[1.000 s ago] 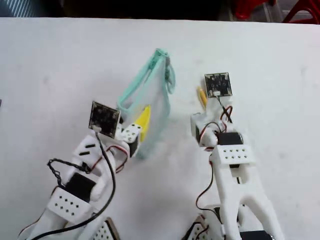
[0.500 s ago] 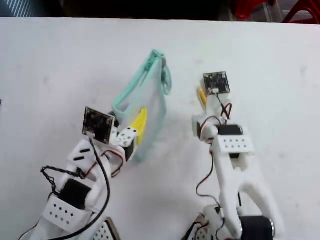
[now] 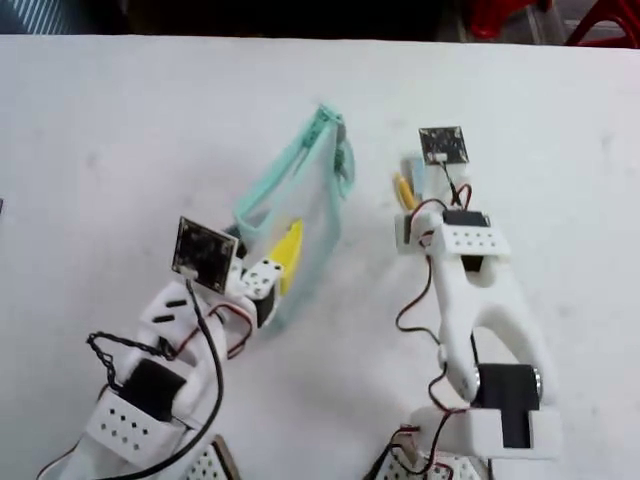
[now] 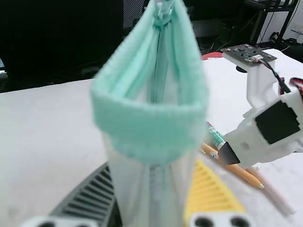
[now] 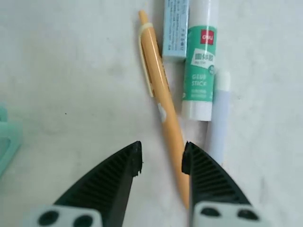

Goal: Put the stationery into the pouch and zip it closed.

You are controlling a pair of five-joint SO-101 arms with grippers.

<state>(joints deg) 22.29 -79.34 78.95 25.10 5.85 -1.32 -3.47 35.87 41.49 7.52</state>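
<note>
Holding the mint-green mesh zip pouch [image 4: 151,109] up off the white table [image 3: 120,120], the left gripper [image 4: 152,165] has its grey and yellow jaws clamped on the pouch's see-through wall. We see the pouch mouth gaping, zip undone. We find all the stationery outside the pouch, lying on the table just beside it on the right arm's side: an orange plastic pen [image 5: 161,90], a green-and-white glue stick [image 5: 199,71], a small pale blue box [image 5: 175,28] and a pale lilac stick-shaped item [image 5: 218,123], packed side by side. Over that cluster, near the pouch, we see the right gripper [image 5: 162,153] hover with jaws slightly apart, gripping nothing, the orange pen running under the gap.
</note>
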